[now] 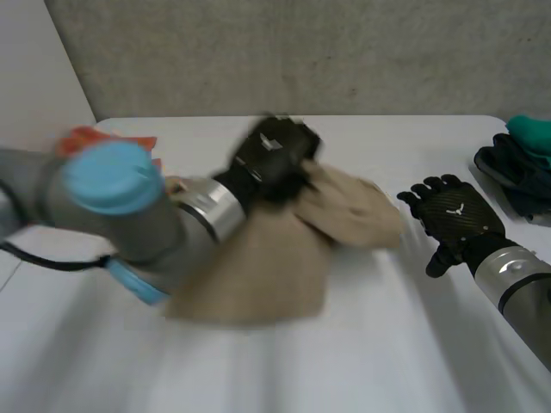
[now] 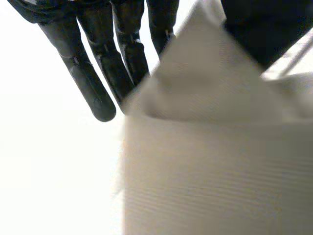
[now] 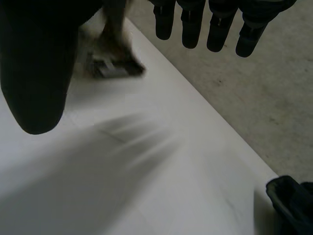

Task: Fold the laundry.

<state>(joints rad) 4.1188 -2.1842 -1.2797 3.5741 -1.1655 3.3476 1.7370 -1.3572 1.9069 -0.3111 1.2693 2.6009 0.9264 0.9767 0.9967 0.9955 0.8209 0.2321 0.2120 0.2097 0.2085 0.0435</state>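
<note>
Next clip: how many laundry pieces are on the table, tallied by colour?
Beige cloth: 1
Orange cloth: 1
Dark cloth: 1
Teal cloth: 1
Total: 4
</note>
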